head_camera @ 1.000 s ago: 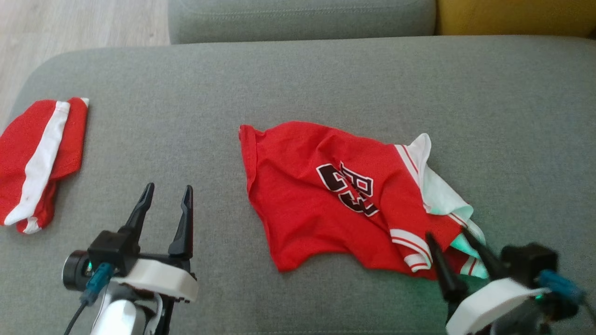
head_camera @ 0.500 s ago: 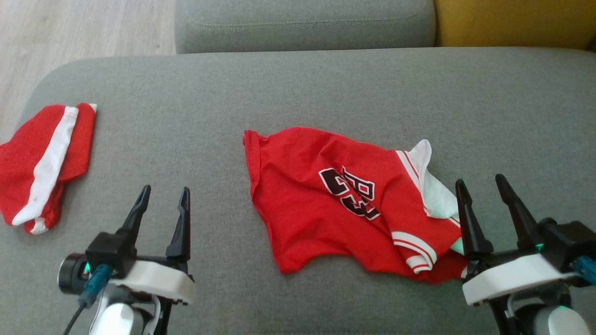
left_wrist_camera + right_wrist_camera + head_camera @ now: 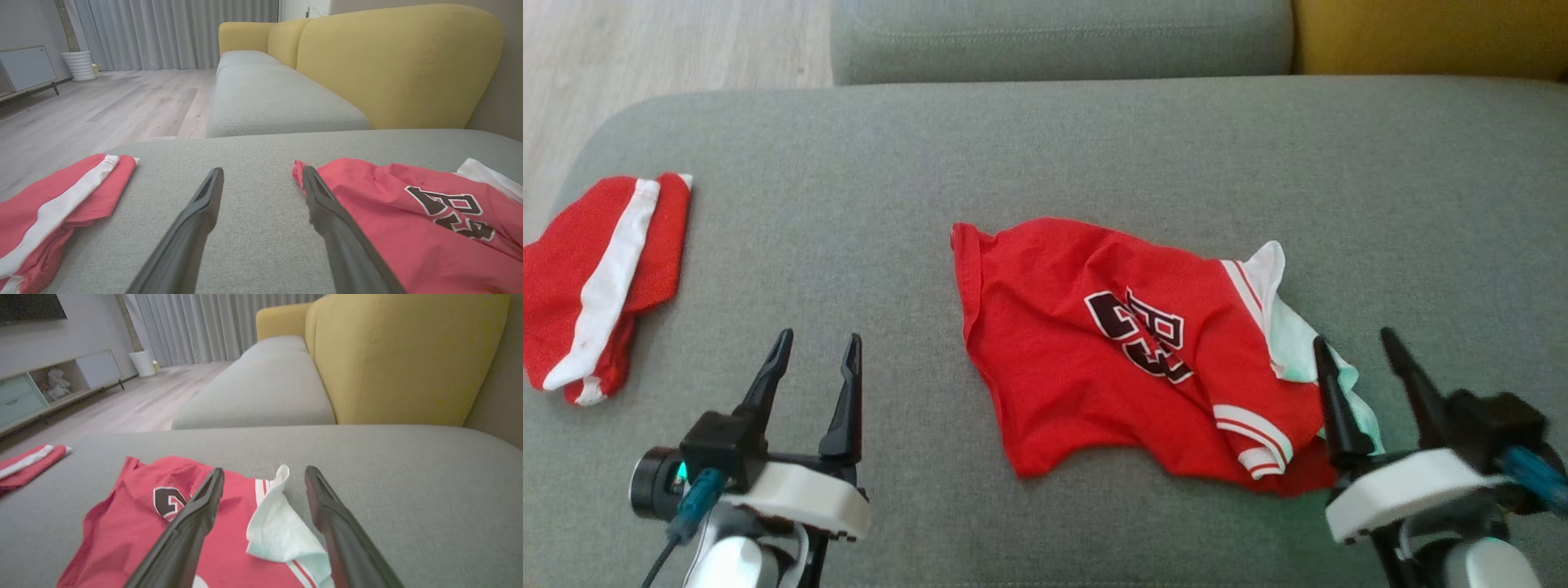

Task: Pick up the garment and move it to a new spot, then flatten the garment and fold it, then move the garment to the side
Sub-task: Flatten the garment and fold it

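Garment (image 3: pixel 1094 343), a crumpled red jersey with white trim, lies mid-seat on a grey sofa cushion (image 3: pixel 1045 139), long axis running far-left to near-right. The right hand (image 3: pixel 1352 337), fingers spread and empty, hovers at its white near-right end and is nearer; the left hand (image 3: pixel 818 335), likewise spread and empty, sits well apart to the left. Bare cushion lies open beyond and rightward; a folded red-and-white cloth (image 3: pixel 596 278) occupies the left edge.
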You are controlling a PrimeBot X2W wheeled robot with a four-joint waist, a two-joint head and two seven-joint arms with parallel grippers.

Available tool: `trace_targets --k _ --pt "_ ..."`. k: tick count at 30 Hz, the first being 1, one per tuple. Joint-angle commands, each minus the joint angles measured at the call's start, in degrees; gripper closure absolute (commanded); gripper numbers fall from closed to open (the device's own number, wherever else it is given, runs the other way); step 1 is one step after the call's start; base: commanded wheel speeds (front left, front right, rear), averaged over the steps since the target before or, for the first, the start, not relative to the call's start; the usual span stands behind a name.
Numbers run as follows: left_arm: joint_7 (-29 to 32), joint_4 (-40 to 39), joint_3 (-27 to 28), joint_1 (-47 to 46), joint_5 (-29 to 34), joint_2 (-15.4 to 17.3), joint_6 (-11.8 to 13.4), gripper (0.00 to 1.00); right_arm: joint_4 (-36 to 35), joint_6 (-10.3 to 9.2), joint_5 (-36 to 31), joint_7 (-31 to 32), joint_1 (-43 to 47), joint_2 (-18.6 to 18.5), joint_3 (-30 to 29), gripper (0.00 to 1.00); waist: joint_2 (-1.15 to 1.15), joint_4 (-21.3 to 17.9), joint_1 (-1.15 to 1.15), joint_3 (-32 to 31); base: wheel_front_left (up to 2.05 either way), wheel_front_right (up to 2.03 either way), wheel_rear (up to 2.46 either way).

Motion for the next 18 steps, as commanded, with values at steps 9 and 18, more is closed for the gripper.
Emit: trace_targets --k 9,18 --pt "-0.74 -1.30 0.95 -4.54 -0.51 0.40 -0.20 0.00 11.14 0.43 -5.21 5.08 -7.87 -0.35 4.35 0.00 0.00 1.25 0.00 3.06 0.00 0.00 0.00" --pt "-1.56 -0.08 0.80 -5.86 -0.94 -0.16 -0.44 0.00 15.97 0.43 -6.69 6.00 -12.01 -0.35 1.77 1.00 0.00 1.57 0.00 4.76 0.00 0.00 0.00"
